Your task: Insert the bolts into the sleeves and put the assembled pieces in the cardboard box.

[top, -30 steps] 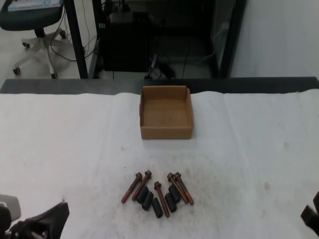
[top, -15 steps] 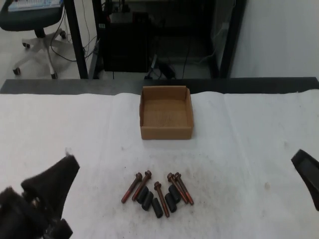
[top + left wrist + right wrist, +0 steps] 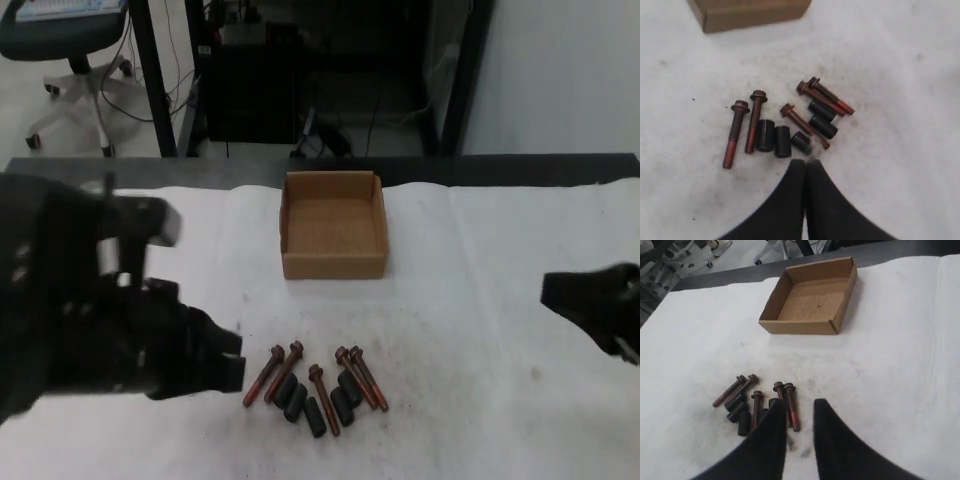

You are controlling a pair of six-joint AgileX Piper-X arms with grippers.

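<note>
The bolts are showing coppery red-brown, the sleeves black. The cardboard box is looking tan brown. The white surface is carrying grey smudges around them. The left gripper and right gripper are showing black.

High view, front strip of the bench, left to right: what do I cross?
left claw → the cluster of bolts and sleeves lying together → right claw

A lab-like workroom is indicated by a white cloth-covered bench, a black wheeled office chair and dark metal racking behind.
</note>
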